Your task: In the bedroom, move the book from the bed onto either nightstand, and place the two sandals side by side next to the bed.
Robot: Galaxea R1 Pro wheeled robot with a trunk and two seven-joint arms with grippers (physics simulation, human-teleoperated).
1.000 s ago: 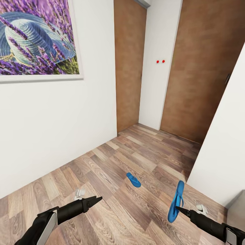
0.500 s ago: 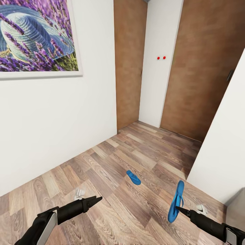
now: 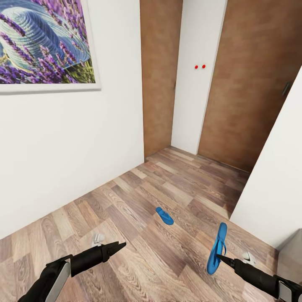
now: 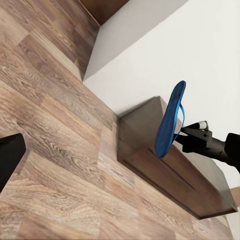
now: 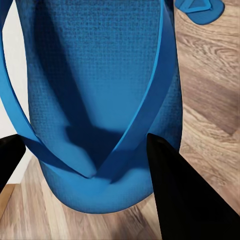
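The view has crept forward — two sandals: one (image 3: pixel 164 215) on the floor (image 3: pixel 138 209), one (image 3: pixel 217 248) in the right fingers (image 3: pixel 219 258) (left fingers (image 3: pixel 121 244) wide open).

So, quick count: two blue sandals, one lying flat on the wood floor (image 3: pixel 138 201) at (image 3: pixel 164 216) and one up on edge at (image 3: pixel 217 248). Two brown doors (image 3: pixel 158 75), two little red dots (image 3: pixel 199 66) on the white wall strip between them, one framed lavender picture (image 3: pixel 44 42). Two black grippers, left (image 3: pixel 117 246) and right (image 3: pixel 221 259). One low brown bench (image 4: pixel 165 175) in the left wrist view.
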